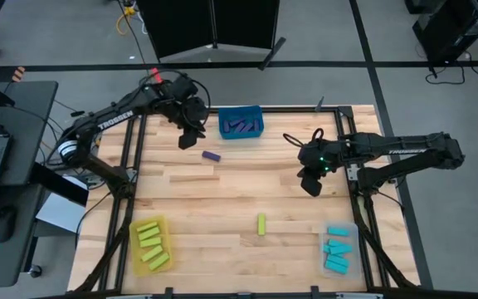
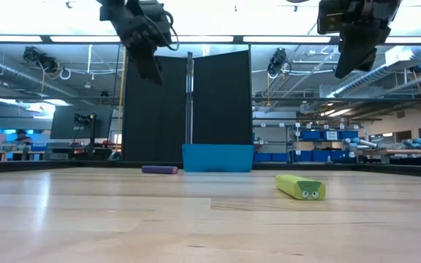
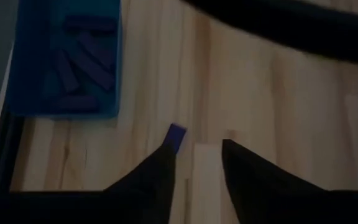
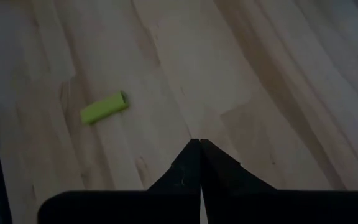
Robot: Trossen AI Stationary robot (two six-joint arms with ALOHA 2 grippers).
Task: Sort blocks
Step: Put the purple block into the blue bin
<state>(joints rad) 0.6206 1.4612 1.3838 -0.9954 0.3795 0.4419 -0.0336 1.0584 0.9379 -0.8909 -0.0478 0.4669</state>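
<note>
Two loose blocks left outside the bins; both grippers aloft and empty.

Nearest, the small lime-green oblong plastic block (image 1: 261, 224) lies well short of the blue rectangular bin (image 1: 241, 122); right gripper (image 1: 311, 183), fingers together, hangs above. Farther, the purple oblong block (image 1: 212, 155) lies near that bin under the parted left gripper (image 1: 191, 137). Both look light, rigid, smooth: pinch across the narrow sides.

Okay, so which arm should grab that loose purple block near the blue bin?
Left. Its tool hangs open just beside the purple block, close to the blue bin. The right tool is shut, across the table, nearer the green block.
</note>
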